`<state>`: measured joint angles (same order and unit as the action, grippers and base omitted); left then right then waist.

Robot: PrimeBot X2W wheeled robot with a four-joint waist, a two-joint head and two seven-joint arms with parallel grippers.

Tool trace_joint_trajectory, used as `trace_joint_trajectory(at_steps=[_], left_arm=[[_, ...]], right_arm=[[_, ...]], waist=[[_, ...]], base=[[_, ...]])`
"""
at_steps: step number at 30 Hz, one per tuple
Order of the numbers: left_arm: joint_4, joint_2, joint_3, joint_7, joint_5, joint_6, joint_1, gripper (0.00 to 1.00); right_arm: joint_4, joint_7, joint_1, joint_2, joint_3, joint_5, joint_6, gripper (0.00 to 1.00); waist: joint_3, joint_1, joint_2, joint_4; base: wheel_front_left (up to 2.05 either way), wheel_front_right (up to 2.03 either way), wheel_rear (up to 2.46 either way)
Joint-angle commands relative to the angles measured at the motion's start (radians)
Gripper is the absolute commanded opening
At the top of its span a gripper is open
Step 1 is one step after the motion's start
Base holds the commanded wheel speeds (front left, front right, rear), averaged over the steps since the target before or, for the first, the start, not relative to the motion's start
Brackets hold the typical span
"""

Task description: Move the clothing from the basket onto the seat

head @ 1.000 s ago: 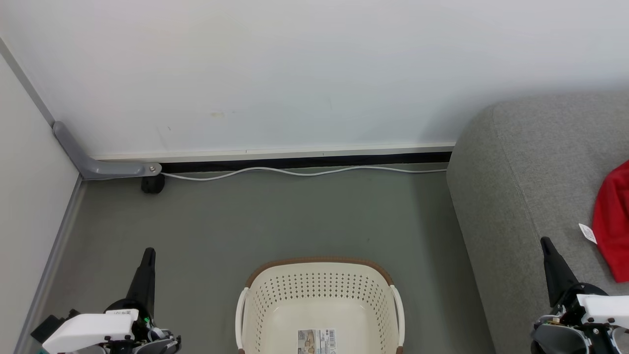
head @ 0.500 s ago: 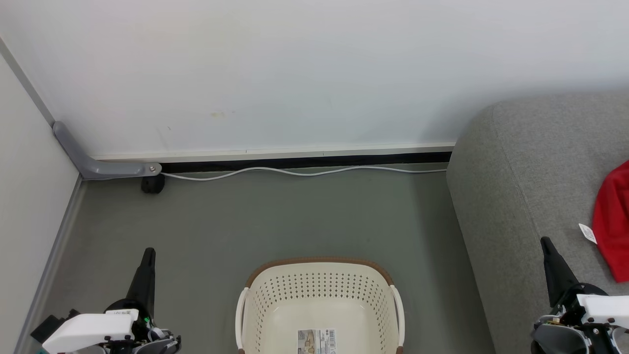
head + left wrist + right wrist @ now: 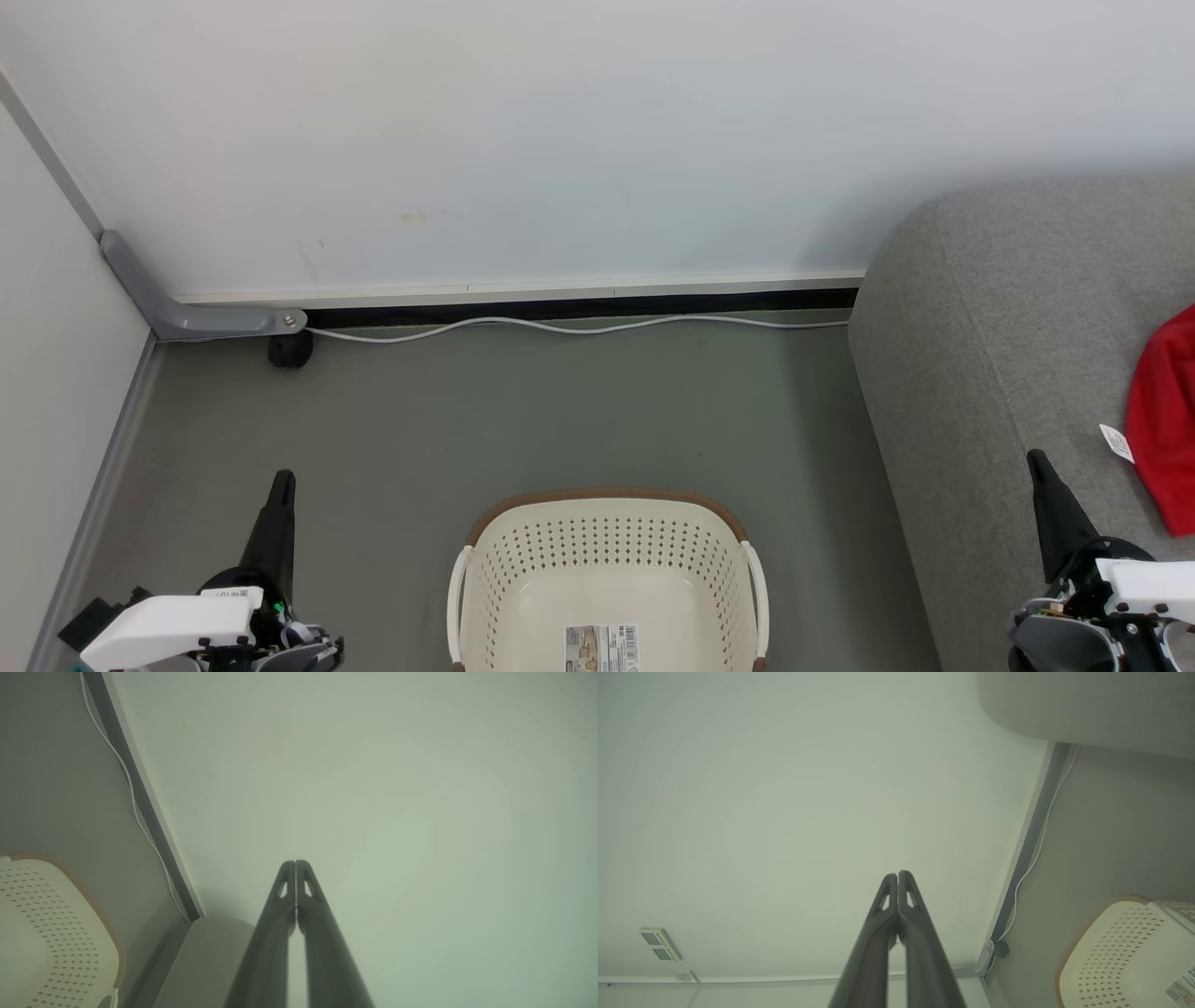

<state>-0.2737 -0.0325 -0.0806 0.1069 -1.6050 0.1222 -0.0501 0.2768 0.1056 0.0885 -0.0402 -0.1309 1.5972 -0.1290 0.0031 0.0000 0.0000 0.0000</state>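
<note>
Fingers on your left gripper [image 3: 295, 863] are pressing together, gripping nothing. The basket [image 3: 607, 499] is sitting empty, its barcode sticker [image 3: 602, 647] too small to read. Your right gripper [image 3: 1034, 459] is likewise closing on nothing beside the seat [image 3: 990, 308], where a red garment [image 3: 1162, 420] is lying: probably soft, light, pinchable at any fold. Its white tag [image 3: 1115, 442] is illegible.

Cream perforated basket [image 3: 607, 546] upright on the floor, brown-rimmed, white-handled, barcode sticker [image 3: 602, 647] showing on its base. Just right of it, broad grey upholstered seat [image 3: 1008, 317], bearing a bright red garment [image 3: 1165, 420] with small white tag [image 3: 1116, 442].
</note>
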Motion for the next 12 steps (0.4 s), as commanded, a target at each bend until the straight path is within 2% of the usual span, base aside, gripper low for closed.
trace_joint_trajectory(at_steps=[1,12], left_arm=[[0.029,-0.018,-0.033,0.006,-0.004,0.008,-0.058,0.0],[0.029,-0.018,-0.033,0.006,-0.004,0.008,-0.058,0.0]], right_arm=[[-0.032,0.008,0.019,-0.01,0.017,0.011,-0.002,0.0],[-0.032,0.008,0.019,-0.01,0.017,0.011,-0.002,0.0]], waist=[[0.0,0.0,0.0,0.0],[0.0,0.0,0.0,0.0]], base=[[0.0,0.0,0.0],[0.0,0.0,0.0]])
